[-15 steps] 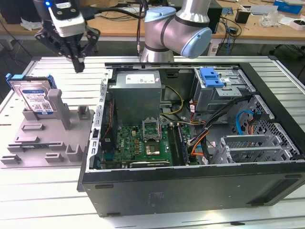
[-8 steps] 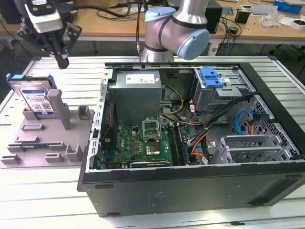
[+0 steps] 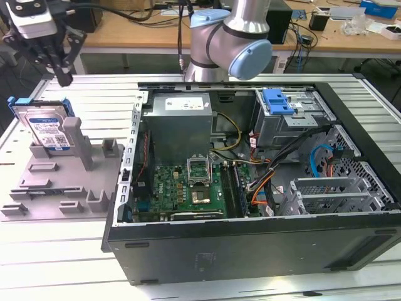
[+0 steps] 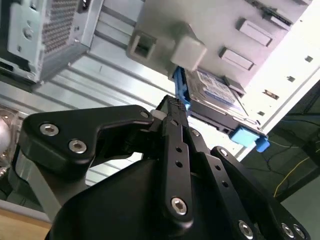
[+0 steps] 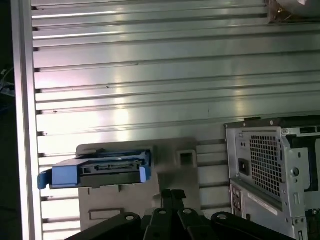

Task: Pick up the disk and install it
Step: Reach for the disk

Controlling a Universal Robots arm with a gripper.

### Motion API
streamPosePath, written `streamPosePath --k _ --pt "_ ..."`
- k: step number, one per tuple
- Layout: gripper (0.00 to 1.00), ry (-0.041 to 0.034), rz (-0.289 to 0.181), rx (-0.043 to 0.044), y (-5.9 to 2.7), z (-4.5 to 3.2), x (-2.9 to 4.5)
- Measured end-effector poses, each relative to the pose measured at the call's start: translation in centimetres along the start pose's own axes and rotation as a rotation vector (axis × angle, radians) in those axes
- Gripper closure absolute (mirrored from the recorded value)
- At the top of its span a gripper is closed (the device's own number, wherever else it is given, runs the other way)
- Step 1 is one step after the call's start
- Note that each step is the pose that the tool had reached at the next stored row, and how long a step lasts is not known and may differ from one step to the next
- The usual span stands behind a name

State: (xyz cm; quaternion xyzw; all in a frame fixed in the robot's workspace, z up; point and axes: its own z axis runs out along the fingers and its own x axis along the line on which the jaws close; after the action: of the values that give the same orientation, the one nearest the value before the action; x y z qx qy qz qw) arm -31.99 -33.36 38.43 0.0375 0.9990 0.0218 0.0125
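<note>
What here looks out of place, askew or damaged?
Nothing looks damaged or spilled. The disk stands tilted in its grey holder at the exterior view's left, which seems intended. The computer case lies open on its side. The pincer hangs above the disk, apart from it.

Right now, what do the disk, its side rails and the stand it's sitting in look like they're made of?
The disk looks like silver metal with a dull sheen, under a white-and-blue, paper-like label. Its side rails are likely blue plastic, given their smooth moulded colour. The stand seems to be matte grey plastic, possibly printed: uniform, no shine.
</note>
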Motion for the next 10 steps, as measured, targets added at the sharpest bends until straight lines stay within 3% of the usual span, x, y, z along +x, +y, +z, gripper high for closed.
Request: streamPosePath --k 1,3,5,6,8,10 --pt "0.89 0.0000 0.000 0.0000 0.14 0.01 0.40" --pt "0.89 0.0000 0.000 0.0000 0.77 0.05 2.06" --pt "0.89 0.0000 0.000 0.0000 1.15 0.08 3.05" --pt "0.89 -0.0001 0.000 0.0000 1.48 0.11 3.96" --pt "0.89 0.0000 0.000 0.0000 1.69 0.12 4.62" --pt "0.89 0.0000 0.000 0.0000 1.70 0.12 4.65"
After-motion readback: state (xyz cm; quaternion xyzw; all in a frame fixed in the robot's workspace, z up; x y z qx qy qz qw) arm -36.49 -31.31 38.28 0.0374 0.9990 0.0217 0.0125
